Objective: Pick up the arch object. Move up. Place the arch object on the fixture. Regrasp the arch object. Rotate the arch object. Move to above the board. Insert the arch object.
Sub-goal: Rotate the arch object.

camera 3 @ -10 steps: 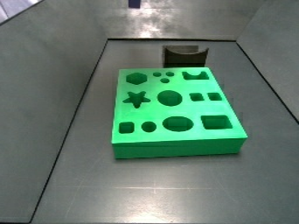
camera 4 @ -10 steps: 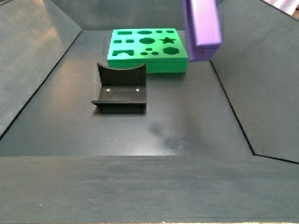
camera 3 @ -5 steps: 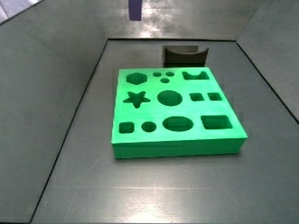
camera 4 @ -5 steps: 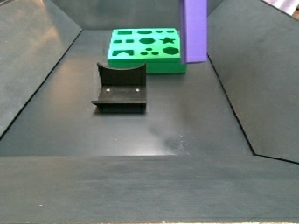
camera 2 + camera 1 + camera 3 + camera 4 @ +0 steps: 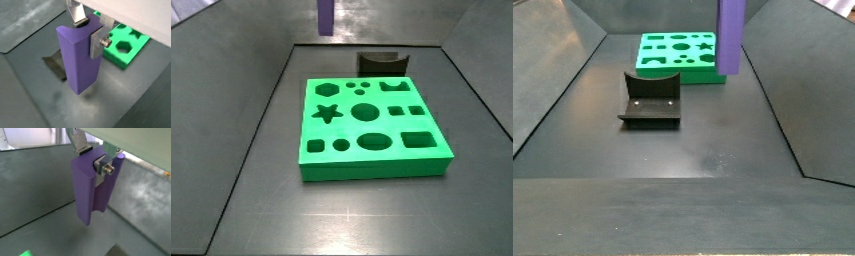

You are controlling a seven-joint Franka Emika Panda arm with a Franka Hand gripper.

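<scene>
Claw (image 5: 101,159) grips matte purple arch object (image 5: 90,190) upright, high over counter (image 5: 714,150); black fixture (image 5: 651,100), green board (image 5: 680,55) below

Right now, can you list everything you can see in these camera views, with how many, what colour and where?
arch object: one, purple, hanging upright in the air above the floor, clamped near its top end; in a side view it shows at the top edge.
board: one, bright green, flat on the floor, with dark cutouts (star, circles, hexagon, squares, arch).
fixture: one, black, on the floor just off one short end of the board, nothing resting on it.
floor: one, dark grey, walled bin bottom.
gripper: one, silver fingers with a bolted plate, up high, closed on the arch object's upper end.
</scene>
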